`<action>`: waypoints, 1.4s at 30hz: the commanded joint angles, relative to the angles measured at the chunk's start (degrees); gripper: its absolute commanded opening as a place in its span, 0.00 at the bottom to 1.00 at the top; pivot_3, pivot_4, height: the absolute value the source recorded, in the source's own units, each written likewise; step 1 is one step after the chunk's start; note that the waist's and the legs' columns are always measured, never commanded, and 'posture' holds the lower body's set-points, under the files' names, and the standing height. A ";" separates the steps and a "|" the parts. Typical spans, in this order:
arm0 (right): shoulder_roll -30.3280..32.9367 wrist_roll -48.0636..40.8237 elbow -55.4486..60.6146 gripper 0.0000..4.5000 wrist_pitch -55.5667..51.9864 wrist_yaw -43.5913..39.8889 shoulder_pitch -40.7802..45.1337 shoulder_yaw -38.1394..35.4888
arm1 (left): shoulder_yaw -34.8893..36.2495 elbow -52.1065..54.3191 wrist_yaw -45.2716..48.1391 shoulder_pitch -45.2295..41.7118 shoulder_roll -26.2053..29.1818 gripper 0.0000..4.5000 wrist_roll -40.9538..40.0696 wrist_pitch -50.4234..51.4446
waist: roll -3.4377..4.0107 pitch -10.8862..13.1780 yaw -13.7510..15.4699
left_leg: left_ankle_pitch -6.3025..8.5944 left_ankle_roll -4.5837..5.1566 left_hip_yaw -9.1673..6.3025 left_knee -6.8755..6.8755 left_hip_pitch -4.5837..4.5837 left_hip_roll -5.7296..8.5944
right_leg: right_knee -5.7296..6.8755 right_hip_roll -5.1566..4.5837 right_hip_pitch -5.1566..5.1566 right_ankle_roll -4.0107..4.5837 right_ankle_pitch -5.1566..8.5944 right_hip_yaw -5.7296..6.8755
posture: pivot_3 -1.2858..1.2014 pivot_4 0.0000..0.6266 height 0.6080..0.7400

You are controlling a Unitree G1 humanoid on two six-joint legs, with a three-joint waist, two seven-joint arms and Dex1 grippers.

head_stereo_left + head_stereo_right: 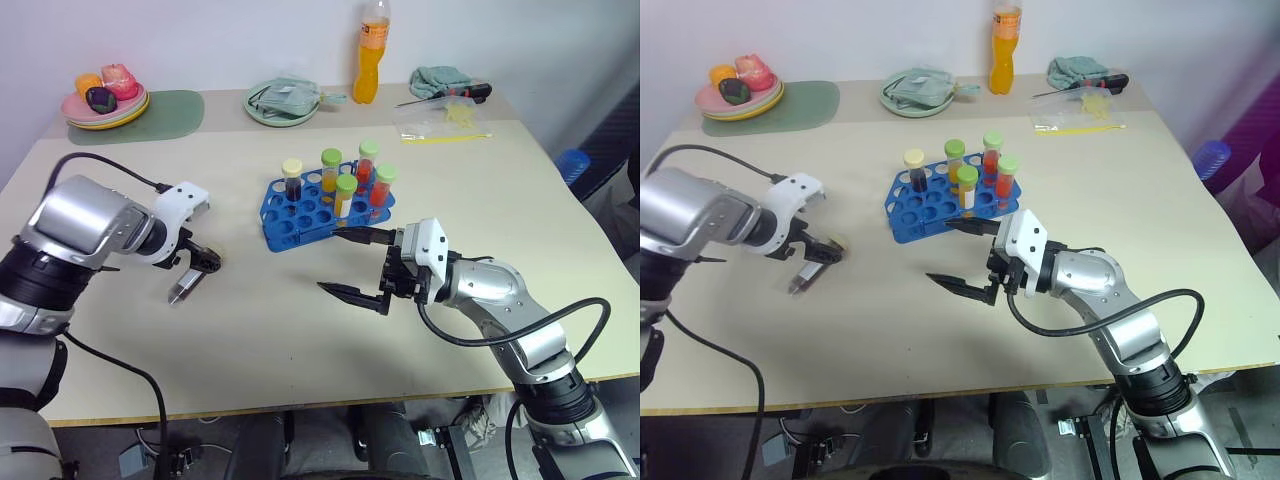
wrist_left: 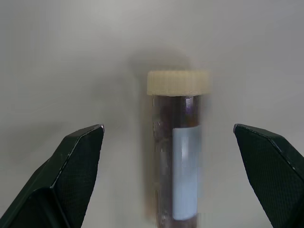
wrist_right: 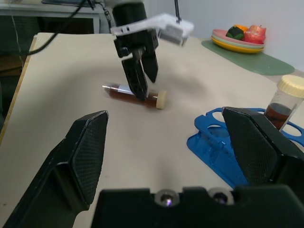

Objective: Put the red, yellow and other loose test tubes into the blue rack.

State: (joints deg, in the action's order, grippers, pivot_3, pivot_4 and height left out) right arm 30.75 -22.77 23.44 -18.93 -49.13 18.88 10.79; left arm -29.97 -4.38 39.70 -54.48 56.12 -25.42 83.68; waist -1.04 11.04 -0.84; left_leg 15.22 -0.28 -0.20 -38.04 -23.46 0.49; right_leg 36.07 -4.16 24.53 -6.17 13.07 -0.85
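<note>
1. Both pairs of jaws stand wide and hold nothing: the left gripper [image 1: 195, 275] points down with one finger on each side of the loose test tube [image 3: 134, 95], and the right gripper [image 1: 355, 264] hangs level just in front of the blue rack [image 1: 300, 215].
2. That tube lies flat on the table [image 1: 300, 340], well to the left of the rack; it is clear plastic with dark brown liquid, a cream cap and a pale label.
3. Five capped tubes stand upright in the rack: one dark with a cream cap, two yellow and two red with green caps.
4. Farther back are one orange bottle [image 1: 370, 50], one green plate [image 1: 283, 105] and a stack of plates with fruit [image 1: 105, 100].
</note>
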 commanded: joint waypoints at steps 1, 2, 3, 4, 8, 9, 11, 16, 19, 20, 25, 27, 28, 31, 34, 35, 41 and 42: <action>-0.47 -0.54 3.75 0.94 -0.47 0.55 -0.48 0.05 | -3.09 -2.88 3.37 -3.20 0.42 1.00 3.02 -1.80 | 0.00 0.00 0.08 | 0.00 0.00 0.01 0.00 0.00 0.00 | 0.00 0.00 0.00 0.00 0.00 0.00 | 0.52 0.24 1.00; -0.52 -0.45 4.08 0.94 -0.54 0.67 -0.80 0.18 | -3.66 -3.99 3.90 -3.68 0.09 1.00 3.70 -2.14 | -0.02 0.01 0.11 | 0.00 0.00 0.00 -0.01 -0.01 -0.01 | 0.00 0.00 0.00 0.00 0.00 0.00 | 0.52 0.24 1.00; -0.55 -0.32 4.39 0.94 -0.60 0.80 -1.15 0.31 | -4.06 -4.93 4.58 -4.14 -0.21 1.00 4.05 -2.22 | -0.02 0.01 0.20 | 0.00 0.00 0.01 -0.03 -0.02 -0.01 | 0.00 0.00 0.00 0.00 0.00 0.00 | 0.52 0.24 1.00; -0.54 -0.14 4.61 0.94 -0.54 0.88 -1.52 0.39 | -4.22 -5.76 5.22 -4.58 -0.62 1.00 4.25 -2.09 | -0.03 0.01 0.26 | 0.00 0.00 0.00 -0.05 -0.02 -0.01 | 0.00 -0.01 0.00 0.00 0.00 0.00 | 0.52 0.24 1.00; -0.56 0.48 4.86 0.96 -0.22 1.18 -2.26 0.71 | -4.76 -7.21 7.08 -5.28 -1.48 0.80 5.32 -2.11 | -0.05 0.01 0.20 | 0.00 0.00 0.00 -0.08 -0.03 0.00 | 0.00 -0.03 -0.03 -0.01 0.00 0.00 | 0.52 0.24 1.00; -0.65 0.58 4.76 0.96 -0.12 1.25 -2.19 0.82 | -4.75 -7.30 7.33 -5.23 -1.55 0.69 5.54 -1.99 | -0.05 0.01 0.17 | 0.00 0.00 0.00 -0.09 -0.03 0.00 | 0.00 -0.03 -0.03 -0.01 0.00 0.00 | 0.52 0.24 1.00; -0.81 0.75 4.59 0.96 0.00 1.31 -2.04 0.95 | -4.67 -7.34 7.74 -5.12 -1.63 0.46 5.97 -1.80 | -0.05 0.01 0.15 | 0.00 0.00 -0.01 -0.09 -0.03 -0.01 | 0.02 -0.03 -0.02 -0.01 0.00 0.00 | 0.52 0.24 1.00; -1.21 1.32 4.21 0.96 0.33 1.10 -1.47 1.34 | -4.07 -5.13 9.99 -4.23 0.60 0.16 6.25 -2.22 | -0.08 0.03 0.11 | 0.00 0.00 -0.02 -0.09 -0.03 -0.02 | 0.02 -0.02 -0.02 -0.01 0.00 0.01 | 0.52 0.24 1.00; -0.89 1.23 4.54 0.96 -0.08 1.36 -2.06 0.62 | 10.30 -4.86 5.04 -1.83 0.29 0.16 5.72 -7.15 | -0.09 0.04 0.09 | 0.00 0.00 -0.02 -0.08 -0.03 -0.03 | 0.02 -0.02 -0.01 -0.01 0.00 0.00 | 0.52 0.24 1.00; -0.77 1.23 4.66 0.96 -0.26 1.61 -2.48 0.30 | 17.35 -2.86 1.62 0.18 -0.99 0.16 5.78 -12.36 | -0.10 0.04 0.13 | 0.00 0.00 -0.04 -0.08 -0.03 -0.12 | 0.03 -0.03 0.00 0.00 0.00 0.01 | 0.52 0.24 1.00; -2.03 1.18 4.44 0.96 -0.97 4.80 -5.02 -0.97 | 40.23 19.78 -4.25 14.60 -10.43 0.16 1.48 -35.61 | -0.18 0.05 0.61 | -0.02 -0.04 -0.06 -0.13 -0.13 -0.08 | 0.01 -0.34 0.03 0.00 -0.02 0.08 | 0.52 0.24 1.00; -2.87 1.67 3.71 0.96 -0.90 6.37 -5.69 -1.22 | 43.53 25.82 -5.67 18.39 -14.78 0.16 -0.87 -37.67 | -0.20 0.03 0.63 | -0.02 -0.04 0.04 -0.14 -0.11 0.07 | -0.01 -0.54 0.00 0.00 -0.03 0.03 | 0.52 0.24 1.00; -3.78 2.67 2.43 0.96 -0.25 7.81 -6.18 -1.31 | 42.88 29.52 -7.42 21.32 -19.38 0.16 -1.93 -39.67 | -0.20 0.01 0.66 | -0.02 -0.04 0.05 -0.17 -0.11 0.11 | -0.01 -0.57 -0.02 -0.01 -0.04 0.01 | 0.52 0.24 1.00; -5.65 4.72 -0.90 0.96 1.48 10.65 -6.69 -1.85 | 36.78 34.01 -14.18 27.94 -30.83 0.16 2.26 -48.61 | -0.22 -0.04 1.21 | -0.02 -0.04 0.05 -0.19 0.05 0.17 | -0.03 -0.60 -0.21 0.00 -0.05 -0.01 | 0.52 0.24 1.00; -6.59 5.77 -3.82 0.96 3.00 12.01 -6.15 -2.86 | 29.79 30.64 -21.52 31.80 -40.56 0.16 10.56 -59.00 | -0.24 -0.05 1.71 | -0.04 -0.07 0.02 -0.23 0.06 0.21 | 0.00 -0.55 -0.23 0.03 -0.06 -0.02 | 0.52 0.24 1.00; -6.81 5.86 -4.80 0.96 3.34 12.36 -5.93 -3.36 | 27.11 28.66 -21.94 32.66 -42.57 0.16 13.03 -63.48 | -0.24 -0.05 1.70 | -0.05 -0.07 0.01 -0.24 0.05 0.22 | 0.01 -0.55 -0.23 0.03 -0.06 -0.02 | 0.52 0.24 1.00; -6.51 6.39 -7.24 0.96 4.74 12.35 -6.42 -5.09 | 19.03 16.94 -23.83 33.26 -48.45 0.16 21.99 -78.47 | -0.22 -0.06 1.51 | -0.04 -0.06 0.01 -0.19 0.08 0.48 | 0.02 -0.51 -0.22 0.00 -0.07 0.00 | 0.52 0.24 1.00; -6.44 6.36 -7.08 0.96 4.71 12.32 -6.66 -5.30 | 19.08 15.74 -24.15 33.12 -48.88 0.16 22.34 -79.46 | -0.22 -0.06 1.42 | -0.04 -0.06 0.00 -0.18 0.08 0.47 | 0.02 -0.50 -0.21 0.00 -0.07 0.00 | 0.52 0.24 1.00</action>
State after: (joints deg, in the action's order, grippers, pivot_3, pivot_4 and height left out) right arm 24.08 -16.37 15.04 -15.76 -36.74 12.21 6.71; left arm -10.94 11.29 16.20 -20.69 7.57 -4.37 7.55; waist -1.26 10.98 0.58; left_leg 15.18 -0.33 -0.20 -38.21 -23.38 0.96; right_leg 36.10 -4.65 24.32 -6.17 13.01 -0.85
